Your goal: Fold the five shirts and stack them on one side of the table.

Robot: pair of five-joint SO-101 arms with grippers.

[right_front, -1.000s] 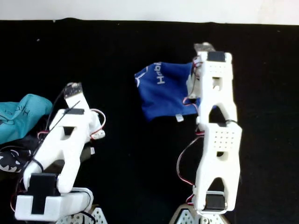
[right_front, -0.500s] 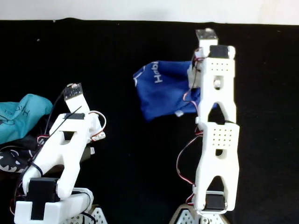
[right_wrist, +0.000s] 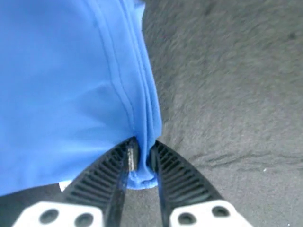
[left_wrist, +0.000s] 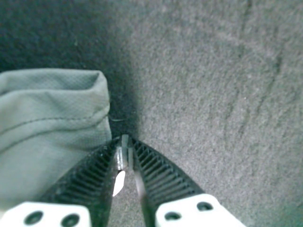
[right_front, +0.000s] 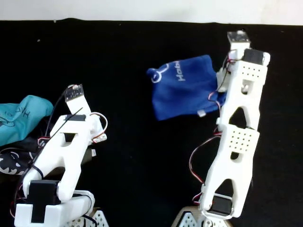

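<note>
Step in hand: I judge this to be work on the blue shirt [right_front: 184, 87], either finishing a fold or shifting it while it is held by one edge.
Blue shirt: it lies on the far, right-of-centre part of the black table [right_front: 118, 56], doubled into a rough rectangle. A small white tag [right_front: 201, 113] pokes out at its near edge.
Right gripper [right_wrist: 140, 153]: the jaws are clamped on the blue shirt's right hem, with a bunched fold of fabric pinched between them.
Right arm [right_front: 234, 142]: it stretches from the near edge out to the shirt's right side.
Left gripper [left_wrist: 125, 146]: the jaws are pressed together with nothing between them. The tips are low over the table, just beside the hem of a pale cloth, probably the grey-green garment under the left arm.
Left arm [right_front: 61, 151]: it is tucked back at the near left.
Stack side: at the left edge the teal shirt rests bunched on a dark garment with white print [right_front: 9, 163]. It looks more like a heap than a neat stack.
Progress: by my reading the task is well short of done, as four garments can be made out.
Next move calls for: opening the right jaws to let go of the blue shirt, and supporting the fold so it does not fall open.
Risk: held by one hem, the loose layers may slide apart on the cloth-covered table.
</note>
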